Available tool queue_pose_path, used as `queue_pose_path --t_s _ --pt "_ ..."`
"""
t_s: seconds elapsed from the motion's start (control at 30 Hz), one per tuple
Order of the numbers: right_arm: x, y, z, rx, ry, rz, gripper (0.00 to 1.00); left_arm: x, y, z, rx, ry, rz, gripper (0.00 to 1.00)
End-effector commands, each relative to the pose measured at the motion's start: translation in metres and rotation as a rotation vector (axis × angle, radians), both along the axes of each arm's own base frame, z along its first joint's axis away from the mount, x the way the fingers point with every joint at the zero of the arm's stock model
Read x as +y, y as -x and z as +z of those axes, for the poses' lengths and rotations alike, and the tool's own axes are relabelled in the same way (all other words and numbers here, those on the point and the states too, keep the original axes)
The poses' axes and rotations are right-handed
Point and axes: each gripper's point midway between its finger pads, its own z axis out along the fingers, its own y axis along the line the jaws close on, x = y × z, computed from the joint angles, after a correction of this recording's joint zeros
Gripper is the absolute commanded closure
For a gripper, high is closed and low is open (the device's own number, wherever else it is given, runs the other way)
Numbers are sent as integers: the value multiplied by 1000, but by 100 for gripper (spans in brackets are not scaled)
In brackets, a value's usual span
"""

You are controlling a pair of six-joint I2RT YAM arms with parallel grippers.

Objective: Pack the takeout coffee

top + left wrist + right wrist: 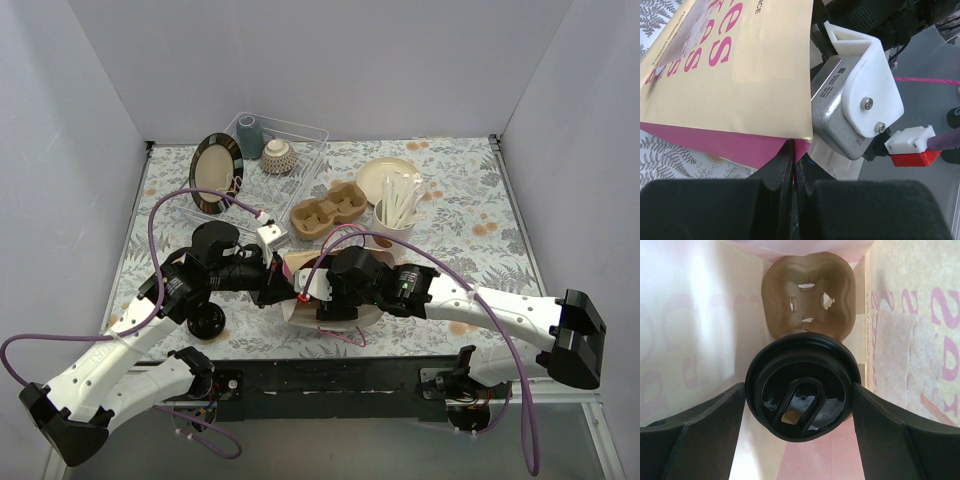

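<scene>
Right gripper (pixel 800 405) is lower than the left one. Its jaws are spread wide and look clamped on a takeout coffee cup (pixel 801 390), black lid facing the camera, inside the paper bag (pixel 690 320). The cardboard cup carrier (pixel 807 295) sits deeper in the bag, just past the cup, so the cup's long axis points pretty much straight at it. Left gripper (pixel 792 167) has its jaws pinched tight on the bag's edge.

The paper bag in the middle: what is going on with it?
The left gripper is shut on the edge of the paper bag and holds it up. The right gripper is inside the bag, closed on a black-lidded coffee cup that sits over the brown cup carrier at the bag's bottom.
</scene>
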Motion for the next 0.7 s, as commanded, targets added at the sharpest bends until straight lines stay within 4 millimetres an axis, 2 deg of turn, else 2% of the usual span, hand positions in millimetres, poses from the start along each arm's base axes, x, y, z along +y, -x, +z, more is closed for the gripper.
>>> queue_pose_path --t_s 0.0,0.2,0.37,0.53,0.67 --pt "-3 -21 0 -87 14 -64 39 -2 7 16 -1 39 -25 100" --pt "-8 -26 -4 -115 30 -96 39 -1 8 16 3 41 -23 100" --pt "0 -21 -6 -92 6 -65 39 -1 10 15 8 44 -21 100" --pt "6 -16 24 -63 -66 -61 39 0 13 13 13 43 -30 100" --pt "1 4 40 -9 -90 11 39 0 17 14 23 56 -46 100"
